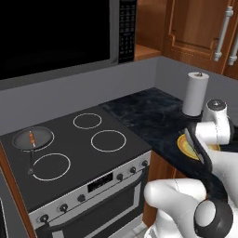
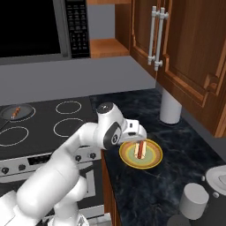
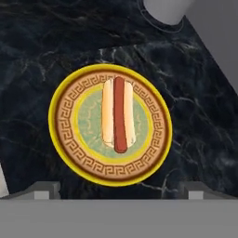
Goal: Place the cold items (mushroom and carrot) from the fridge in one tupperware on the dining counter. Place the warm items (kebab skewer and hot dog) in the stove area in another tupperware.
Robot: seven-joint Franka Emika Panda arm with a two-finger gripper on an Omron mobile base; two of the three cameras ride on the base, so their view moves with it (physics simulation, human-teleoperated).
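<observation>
A hot dog point(image 3: 118, 116), a red sausage in a pale bun, lies on a round yellow plate point(image 3: 60, 135) on the black counter right of the stove. My gripper point(image 3: 118, 191) hangs open straight above it, one fingertip on each side of the hot dog and nothing between them. From the right base the gripper point(image 2: 140, 142) is just over the hot dog point(image 2: 140, 151). The kebab skewer point(image 1: 31, 138) rests in a small dark pan point(image 1: 44, 135) on the stove's back left burner. The mushroom, carrot, fridge, tupperware and dining counter are out of view.
A white paper towel roll point(image 2: 170, 108) stands at the back of the counter by the wall. A grey canister point(image 2: 194, 199) sits near the counter's front right. Wooden cabinets point(image 2: 185, 48) hang overhead, with a microwave point(image 1: 56, 32) above the stove.
</observation>
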